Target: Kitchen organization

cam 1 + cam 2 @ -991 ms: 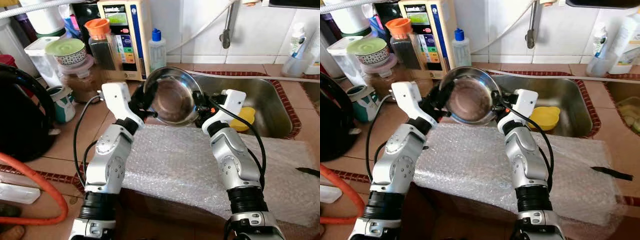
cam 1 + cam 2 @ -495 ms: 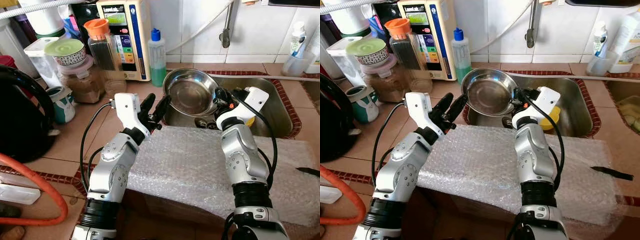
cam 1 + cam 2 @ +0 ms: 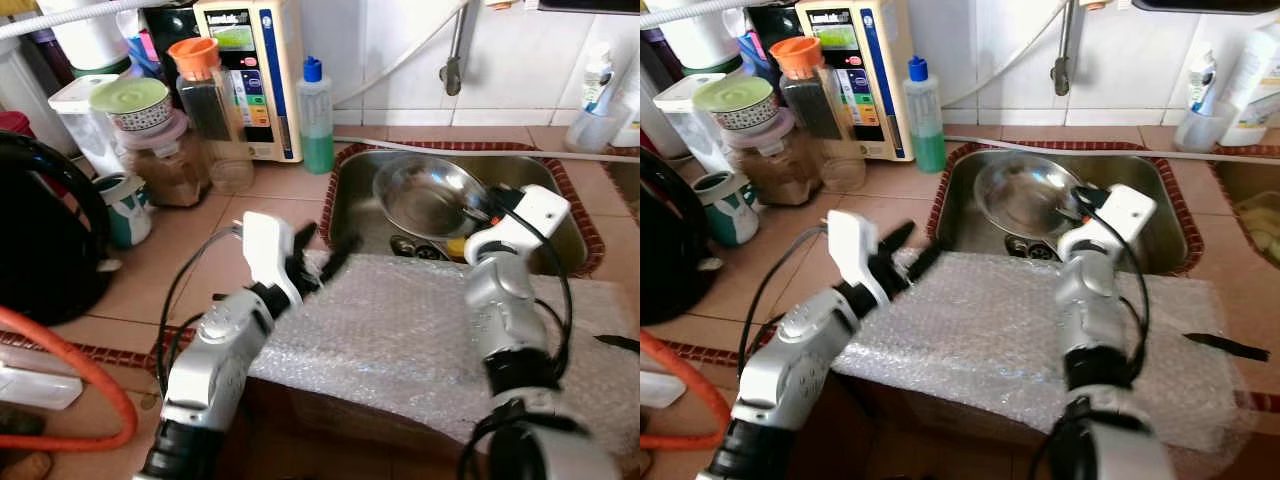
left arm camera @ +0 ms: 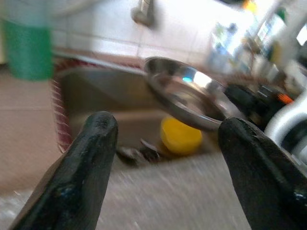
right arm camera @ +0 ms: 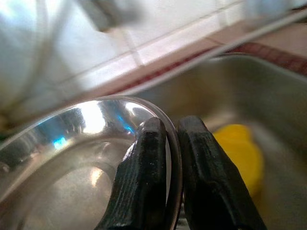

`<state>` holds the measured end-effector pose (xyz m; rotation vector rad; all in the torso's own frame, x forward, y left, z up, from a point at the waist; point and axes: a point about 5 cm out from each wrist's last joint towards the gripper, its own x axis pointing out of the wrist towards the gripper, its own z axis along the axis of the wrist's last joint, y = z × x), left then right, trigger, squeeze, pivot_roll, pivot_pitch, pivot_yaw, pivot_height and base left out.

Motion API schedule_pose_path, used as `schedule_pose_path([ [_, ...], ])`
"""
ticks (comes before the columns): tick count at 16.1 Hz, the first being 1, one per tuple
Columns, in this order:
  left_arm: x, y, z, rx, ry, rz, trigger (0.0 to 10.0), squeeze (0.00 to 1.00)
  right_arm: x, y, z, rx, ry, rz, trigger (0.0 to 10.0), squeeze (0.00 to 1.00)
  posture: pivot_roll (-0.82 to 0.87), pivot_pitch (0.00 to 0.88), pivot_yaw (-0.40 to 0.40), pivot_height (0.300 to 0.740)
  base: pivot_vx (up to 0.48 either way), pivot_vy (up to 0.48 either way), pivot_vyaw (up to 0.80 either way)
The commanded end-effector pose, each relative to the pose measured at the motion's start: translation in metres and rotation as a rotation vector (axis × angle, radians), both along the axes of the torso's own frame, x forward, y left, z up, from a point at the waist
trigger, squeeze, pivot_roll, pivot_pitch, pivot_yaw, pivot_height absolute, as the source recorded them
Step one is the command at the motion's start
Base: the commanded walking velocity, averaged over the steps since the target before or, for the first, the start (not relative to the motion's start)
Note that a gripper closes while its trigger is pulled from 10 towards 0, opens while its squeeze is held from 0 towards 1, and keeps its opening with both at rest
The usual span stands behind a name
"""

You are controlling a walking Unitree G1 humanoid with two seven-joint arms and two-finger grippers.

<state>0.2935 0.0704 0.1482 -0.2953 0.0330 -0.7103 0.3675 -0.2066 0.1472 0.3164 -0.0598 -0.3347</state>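
A shiny steel bowl (image 3: 427, 196) hangs tilted over the sink (image 3: 545, 178), and my right gripper (image 3: 474, 212) is shut on its near rim. The right wrist view shows both black fingers (image 5: 148, 177) pinching that rim, with the steel bowl (image 5: 72, 177) spreading away from them. My left gripper (image 3: 322, 252) is open and holds nothing, hovering over the far-left corner of the bubble wrap (image 3: 420, 340). In the left wrist view its fingers (image 4: 81, 172) frame the steel bowl (image 4: 184, 98) and a yellow object (image 4: 180, 136) down in the sink.
A green-filled bottle (image 3: 316, 118), jars (image 3: 205, 90) and a water appliance (image 3: 252, 70) stand at the back left. A black kettle (image 3: 45, 235) sits at far left, an orange hose (image 3: 90, 370) near it. The faucet (image 3: 455, 50) hangs above the sink; bottles (image 3: 595, 90) stand far right.
My right gripper has carried the bowl to the right, over the sink. My left gripper, which let go of the bowl a second ago, has drawn back toward me and stays open.
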Motion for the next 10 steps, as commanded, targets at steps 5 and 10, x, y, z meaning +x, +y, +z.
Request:
schedule_pose_path([
  [5, -0.012, 0.002, -0.008, 0.114, 0.014, -0.042, 10.0, 1.0, 0.008, -0.028, -0.007, -0.038, 0.185, -0.215, 4.4, 0.0, 0.12, 0.025, 0.131, 0.74, 0.0, 0.0, 0.0],
  [10, -0.015, 0.009, -0.007, 0.152, 0.018, -0.032, 10.0, 1.0, 0.005, -0.039, -0.019, -0.108, 0.322, -0.273, 10.0, 0.0, 0.15, 0.029, 0.136, 0.74, 0.0, 0.0, 0.0],
])
